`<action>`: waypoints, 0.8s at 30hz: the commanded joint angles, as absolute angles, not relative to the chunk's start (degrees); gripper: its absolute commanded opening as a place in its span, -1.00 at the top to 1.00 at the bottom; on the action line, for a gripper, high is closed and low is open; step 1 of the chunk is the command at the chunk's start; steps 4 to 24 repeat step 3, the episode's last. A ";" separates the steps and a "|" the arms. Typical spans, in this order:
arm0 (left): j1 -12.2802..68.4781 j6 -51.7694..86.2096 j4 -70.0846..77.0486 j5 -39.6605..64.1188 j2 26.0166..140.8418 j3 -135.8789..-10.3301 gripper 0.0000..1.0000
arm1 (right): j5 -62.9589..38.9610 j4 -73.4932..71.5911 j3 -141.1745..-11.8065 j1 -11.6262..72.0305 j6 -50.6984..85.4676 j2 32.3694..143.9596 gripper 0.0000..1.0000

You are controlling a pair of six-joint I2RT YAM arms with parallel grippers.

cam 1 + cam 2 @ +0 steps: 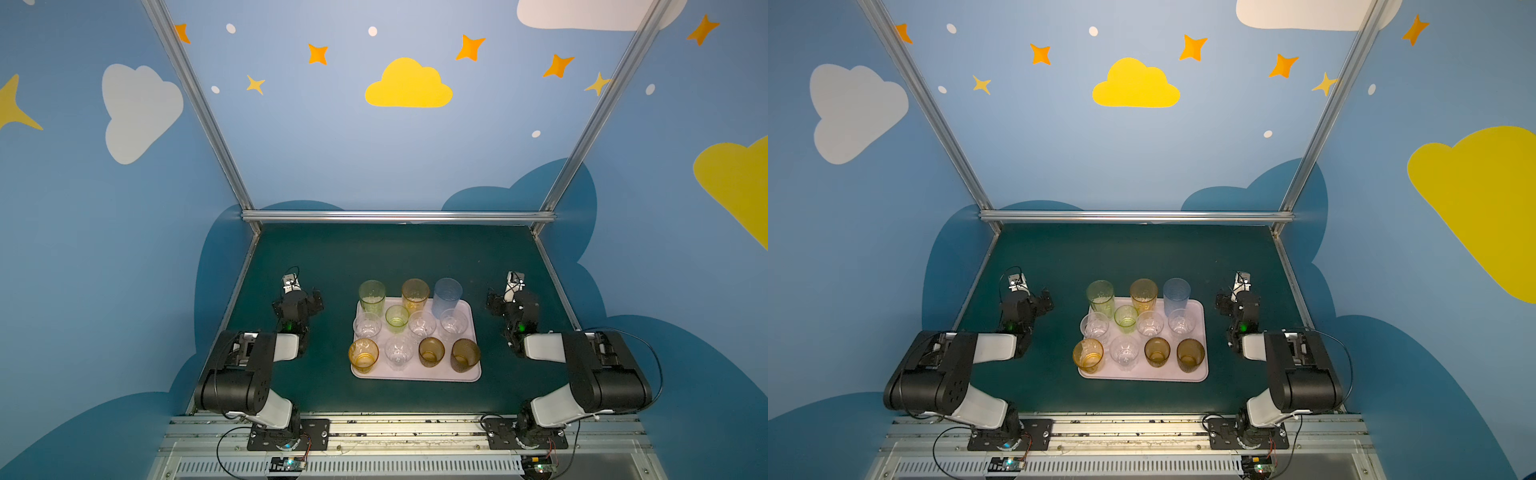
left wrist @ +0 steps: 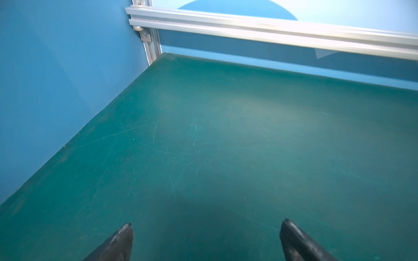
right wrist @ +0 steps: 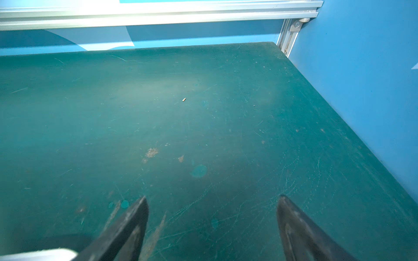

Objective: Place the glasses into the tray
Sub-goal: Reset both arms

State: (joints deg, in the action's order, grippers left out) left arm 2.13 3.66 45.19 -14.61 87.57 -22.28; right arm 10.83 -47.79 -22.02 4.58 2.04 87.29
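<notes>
all eleven glasses (image 1: 422,325) stand upright in the pink tray (image 1: 415,375) at the middle of the green desk (image 1: 374,257) — left pincer (image 2: 207,222) and right pincer (image 3: 212,197) both gape wide, empty, flanking the tray, apart from it.

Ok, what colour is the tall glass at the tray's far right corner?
Pale blue. The tall glass shows best in a top view.
</notes>
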 commanded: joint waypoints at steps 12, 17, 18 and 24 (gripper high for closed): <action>1.86 4.00 44.87 -14.41 87.14 -22.86 -1.00 | 10.38 -48.85 -21.83 4.26 1.58 87.19 -0.77; 1.86 4.00 44.87 -14.41 87.14 -22.86 -1.00 | 10.38 -48.85 -21.83 4.26 1.58 87.19 -0.77; 1.86 4.00 44.87 -14.41 87.14 -22.86 -1.00 | 10.38 -48.85 -21.83 4.26 1.58 87.19 -0.77; 1.86 4.00 44.87 -14.41 87.14 -22.86 -1.00 | 10.38 -48.85 -21.83 4.26 1.58 87.19 -0.77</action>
